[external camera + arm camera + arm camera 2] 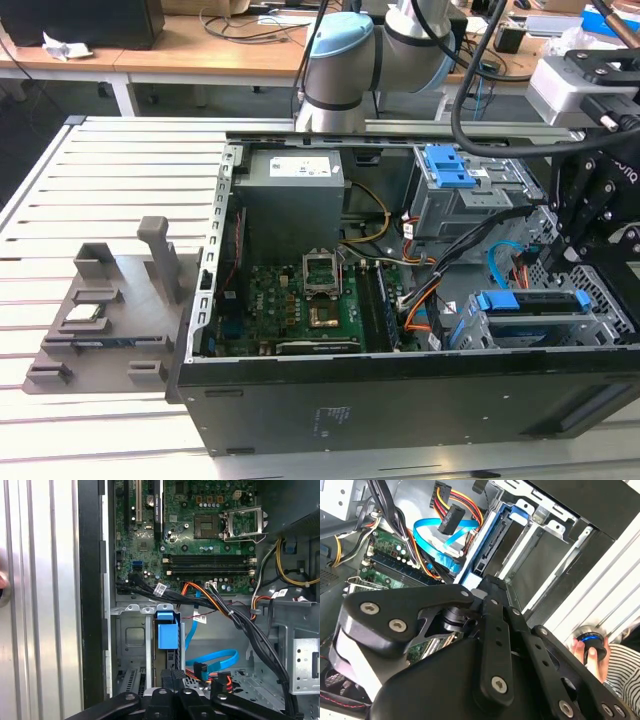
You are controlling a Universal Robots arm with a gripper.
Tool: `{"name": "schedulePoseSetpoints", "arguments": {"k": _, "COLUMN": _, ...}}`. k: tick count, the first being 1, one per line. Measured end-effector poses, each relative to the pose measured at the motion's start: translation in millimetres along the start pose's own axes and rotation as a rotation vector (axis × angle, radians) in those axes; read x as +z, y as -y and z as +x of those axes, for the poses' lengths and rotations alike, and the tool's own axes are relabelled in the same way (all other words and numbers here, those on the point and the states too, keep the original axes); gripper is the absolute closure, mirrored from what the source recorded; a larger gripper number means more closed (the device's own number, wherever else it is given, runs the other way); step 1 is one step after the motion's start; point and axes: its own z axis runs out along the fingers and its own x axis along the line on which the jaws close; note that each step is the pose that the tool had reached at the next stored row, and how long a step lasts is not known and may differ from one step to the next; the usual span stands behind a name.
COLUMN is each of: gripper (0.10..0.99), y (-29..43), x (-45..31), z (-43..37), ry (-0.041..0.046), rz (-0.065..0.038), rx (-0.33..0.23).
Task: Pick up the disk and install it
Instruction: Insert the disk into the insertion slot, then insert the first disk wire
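Black gripper [492, 587] linkage, closest to both wrist cameras, poised directly over the drive cage [131, 645] at the open computer case's [330, 410] front corner; its fingers are together. Disk [167, 635], blue-railed, standing on edge in the cage slot, apparently seated so its rails guide it. Blue data cable [215, 659] lying loose just beside, unplugged. Motherboard [300, 310] beyond, exposed.

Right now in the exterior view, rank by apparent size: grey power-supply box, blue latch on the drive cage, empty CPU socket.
1. Grey metal power-supply box, clearly largest.
2. Blue plastic latch and square metal CPU socket: they look alike, so no ranking.
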Motion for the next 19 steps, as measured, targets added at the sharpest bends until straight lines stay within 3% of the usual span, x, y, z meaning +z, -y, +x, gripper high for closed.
{"name": "schedulePoseSetpoints", "arguments": {"k": 10, "gripper": 0.98, "y": 0.0, "x": 0.6, "z": 0.0, "ry": 0.0, "rz": 0.0, "rx": 0.0}}
{"name": "schedulePoseSetpoints", "arguments": {"k": 11, "gripper": 0.914, "y": 0.0, "x": 0.6, "z": 0.0, "ry": 0.0, "rz": 0.0, "rx": 0.0}}
{"name": "schedulePoseSetpoints", "arguments": {"k": 12, "gripper": 0.792, "y": 0.0, "x": 0.7, "z": 0.0, "ry": 0.0, "rz": 0.0, "rx": 0.0}}
{"name": "schedulePoseSetpoints", "arguments": {"k": 14, "gripper": 0.667, "y": 0.0, "x": 0.8, "z": 0.0, "ry": -0.0001, "rz": 0.0, "rx": 0.0}}
{"name": "schedulePoseSetpoints", "arguments": {"k": 16, "gripper": 0.667, "y": 0.5, "x": 1.0, "z": -0.2, "ry": 0.0002, "rz": 0.0, "rx": 0.0}}
{"name": "schedulePoseSetpoints", "arguments": {"k": 19, "gripper": 0.667, "y": 7.3, "x": 1.2, "z": -1.7, "ry": 0.0001, "rz": 0.0, "rx": 0.0}}
